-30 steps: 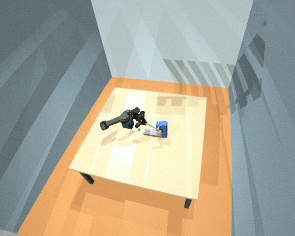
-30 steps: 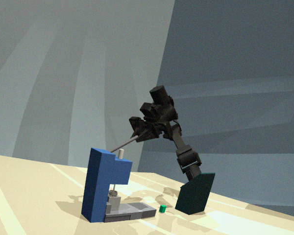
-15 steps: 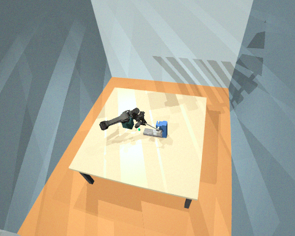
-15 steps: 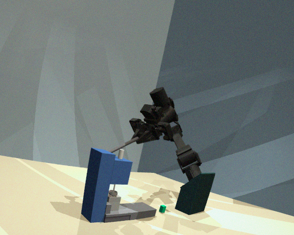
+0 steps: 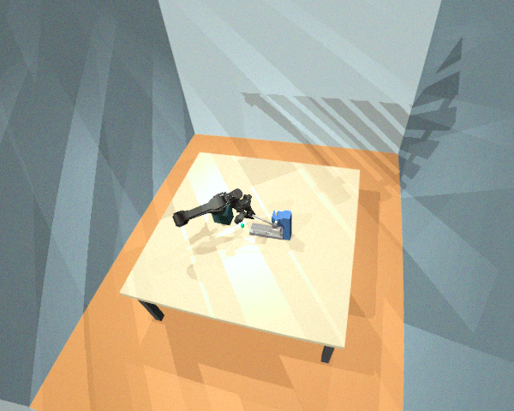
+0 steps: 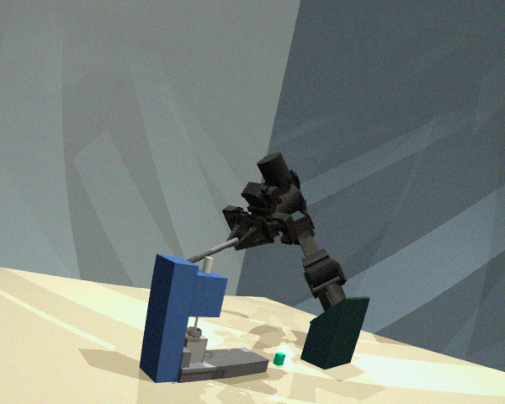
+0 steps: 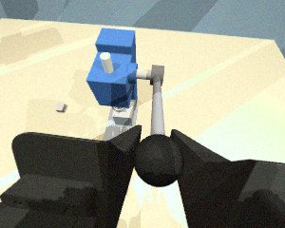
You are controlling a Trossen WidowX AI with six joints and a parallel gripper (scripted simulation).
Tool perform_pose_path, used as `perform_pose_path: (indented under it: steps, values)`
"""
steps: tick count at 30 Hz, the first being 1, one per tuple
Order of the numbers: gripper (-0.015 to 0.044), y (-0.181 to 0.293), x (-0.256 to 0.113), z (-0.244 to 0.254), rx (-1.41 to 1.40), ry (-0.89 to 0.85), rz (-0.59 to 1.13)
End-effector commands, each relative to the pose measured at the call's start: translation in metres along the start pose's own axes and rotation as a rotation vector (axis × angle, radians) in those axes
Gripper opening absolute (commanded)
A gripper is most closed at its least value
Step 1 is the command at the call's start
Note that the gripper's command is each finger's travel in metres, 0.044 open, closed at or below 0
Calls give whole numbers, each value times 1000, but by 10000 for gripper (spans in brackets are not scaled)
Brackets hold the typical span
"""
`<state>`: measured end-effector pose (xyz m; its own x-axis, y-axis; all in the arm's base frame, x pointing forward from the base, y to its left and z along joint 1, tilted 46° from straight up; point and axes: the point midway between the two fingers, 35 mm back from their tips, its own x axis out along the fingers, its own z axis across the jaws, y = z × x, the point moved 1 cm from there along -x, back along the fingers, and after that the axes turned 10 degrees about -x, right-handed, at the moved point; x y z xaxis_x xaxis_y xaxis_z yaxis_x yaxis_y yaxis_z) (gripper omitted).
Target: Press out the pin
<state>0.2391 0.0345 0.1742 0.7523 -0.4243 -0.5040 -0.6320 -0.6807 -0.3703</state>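
Bench under streaked light: block in place, lever in hand

On the pale bench [image 5: 248, 282] [image 6: 48, 321] [image 7: 228, 104], the block [image 6: 196, 348] [image 7: 123, 115] stands upright on the press bed [image 5: 264, 229] [image 6: 244, 363], at the near left in the exterior view, beside the upright of the blue press [image 5: 286, 225] [image 6: 161, 321] [image 7: 109, 85]. The thin punch [image 6: 196, 322] reaches down to its top, so placing looks done. The end effector [image 5: 252, 216] [image 6: 236, 240] [image 7: 156, 132] grasps the lever [image 5: 262, 219] [image 6: 213, 251] [image 7: 158, 109], which slopes up from the press. The pin and cup can't be made out, so whether it has been pressed out is unclear. Probably the pull needs finishing; raising the lever and letting go remain.
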Motion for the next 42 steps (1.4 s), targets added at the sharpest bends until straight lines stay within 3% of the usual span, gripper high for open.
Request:
perform_pose_path:
  steps: [1, 42]
  values:
    - [0, 10, 4, 1, -16, 5, 23]
    - [0, 27, 11, 4, -16, 5, 23]
